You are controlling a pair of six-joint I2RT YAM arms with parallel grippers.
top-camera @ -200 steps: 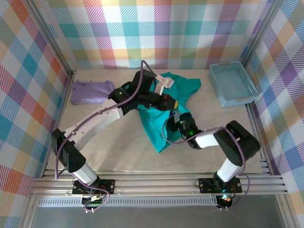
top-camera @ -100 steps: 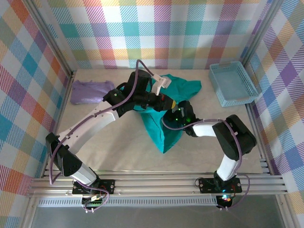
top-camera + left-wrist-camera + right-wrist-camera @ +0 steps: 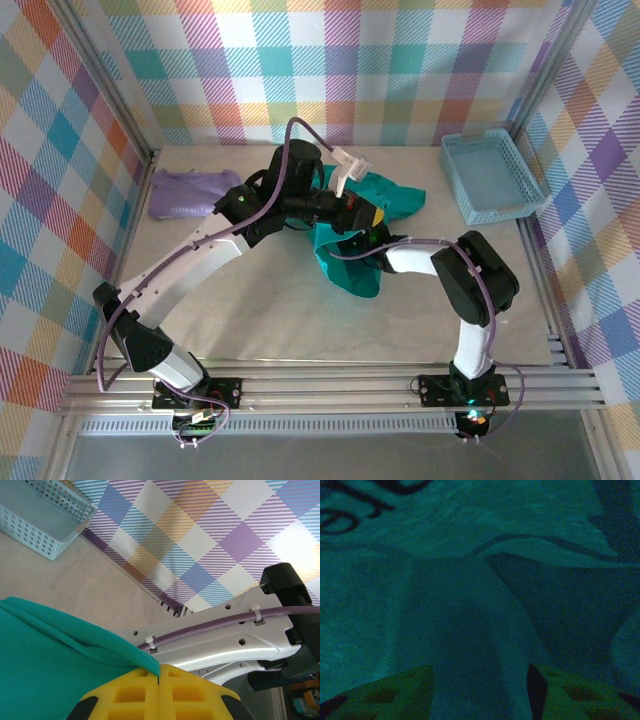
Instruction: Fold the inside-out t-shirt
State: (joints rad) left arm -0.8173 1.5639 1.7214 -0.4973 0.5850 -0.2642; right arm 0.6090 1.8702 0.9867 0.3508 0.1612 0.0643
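T-shirt (image 3: 345, 272) now bunched at centre of table (image 3: 250, 310), tail drawn in from 6 o'clock, rest trailing to 1 o'clock. Left gripper (image 3: 158, 672) clamped on a fabric edge. Right gripper (image 3: 480, 677) pushed inside the cloth, jaws widened, nothing pinched. Inversion judged under way; folding not started.

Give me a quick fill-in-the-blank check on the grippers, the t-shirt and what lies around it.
1. The left gripper is ____ on an edge of the teal t-shirt.
2. In the right wrist view, dark under the fabric, the right gripper has its jaws ____.
3. The light blue basket sits at the table's far ____ corner.
4. The lavender garment lies to the ____ of the t-shirt.

Missing words: shut; open; right; left.
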